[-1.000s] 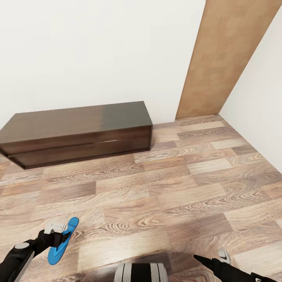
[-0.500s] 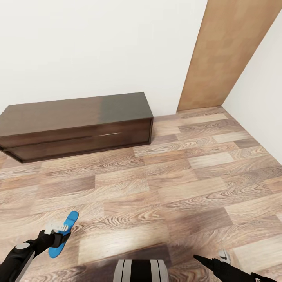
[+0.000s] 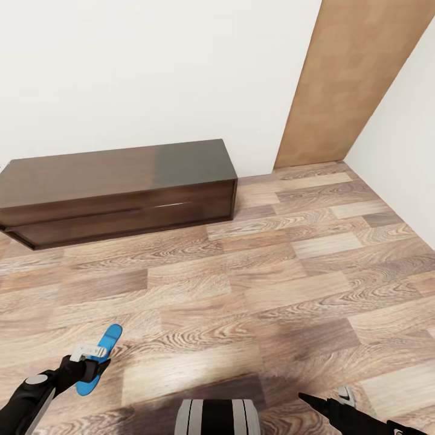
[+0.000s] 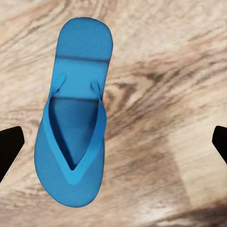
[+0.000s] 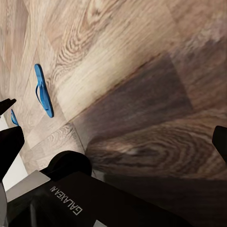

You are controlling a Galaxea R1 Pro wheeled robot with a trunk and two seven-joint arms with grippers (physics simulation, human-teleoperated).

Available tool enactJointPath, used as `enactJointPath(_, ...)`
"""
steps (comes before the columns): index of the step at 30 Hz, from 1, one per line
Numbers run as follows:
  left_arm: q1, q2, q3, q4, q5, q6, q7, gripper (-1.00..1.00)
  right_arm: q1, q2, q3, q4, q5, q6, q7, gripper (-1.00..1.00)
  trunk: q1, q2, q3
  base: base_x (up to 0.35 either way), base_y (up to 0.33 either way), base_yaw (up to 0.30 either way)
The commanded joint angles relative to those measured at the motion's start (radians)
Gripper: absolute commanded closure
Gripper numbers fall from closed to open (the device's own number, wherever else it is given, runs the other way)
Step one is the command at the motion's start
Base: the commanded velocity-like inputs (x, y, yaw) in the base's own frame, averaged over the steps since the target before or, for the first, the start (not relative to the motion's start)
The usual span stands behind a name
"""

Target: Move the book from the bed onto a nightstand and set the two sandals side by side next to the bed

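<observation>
Sandal (image 3: pixel 99 356) sits flat on the wood-plank floor (image 3: pixel 272 290), strap side up, well in front of the long low dark-wood cabinet (image 3: pixel 118 190) that stands against the white wall (image 3: pixel 151 66). That cabinet is our landmark. Our left gripper (image 3: pixel 84 362) is over the sandal's near end, on the side away from the cabinet. In the left wrist view the sandal (image 4: pixel 75 118) lies between the two dark fingertips (image 4: pixel 9 146), which are spread wide with floor showing on both sides, so the fingers are released and grasping nothing.

Right gripper (image 3: pixel 329 402) is low, far out from the cabinet's right end and nearer the robot. In the right wrist view its fingertips (image 5: pixel 9 142) sit at opposite edges with bare floor between them: released too, empty. That same view catches a sandal (image 5: pixel 43 91) edge-on on the planks, beyond the robot's base (image 5: pixel 71 198), and a second blue sliver (image 5: pixel 14 117) just beside the near fingertip; we can't tell what that is.

Brown door (image 3: pixel 347 84) stands to the right of the cabinet, in the corner.
</observation>
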Motion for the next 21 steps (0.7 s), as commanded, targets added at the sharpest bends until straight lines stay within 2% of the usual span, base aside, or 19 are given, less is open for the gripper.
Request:
enactJointPath(1, 0.0, -0.001, 0.003, -0.001, -0.004, 0.005, -0.007, -1.0, 0.0, 0.0, 0.0, 0.0, -0.006, 0.008, 0.001, -1.0, 0.0, 0.0, -0.001, 0.0, 0.188, 0.0)
enactJointPath(5, 0.0, -0.001, 0.004, -0.001, -0.005, 0.005, -0.007, -1.0, 0.0, 0.0, 0.0, -0.001, -0.006, 0.008, 0.001, -1.0, 0.0, 0.0, -0.001, 0.0, 0.179, 0.0)
enactJointPath(17, 0.0, -0.003, 0.003, -0.001, -0.003, 0.001, -0.008, -1.0, 0.0, 0.0, 0.0, -0.001, -0.006, 0.008, 0.001, -1.0, 0.0, 0.0, -0.001, 0.0, 0.016, 0.0)
enactJointPath(21, -0.001, -0.002, 0.002, 0.0, -0.002, 0.002, -0.057, -1.0, 0.0, 0.0, 0.0, -0.001, -0.006, 0.008, 0.001, -1.0, 0.0, 0.0, -0.001, 0.0, 0.0, 0.0)
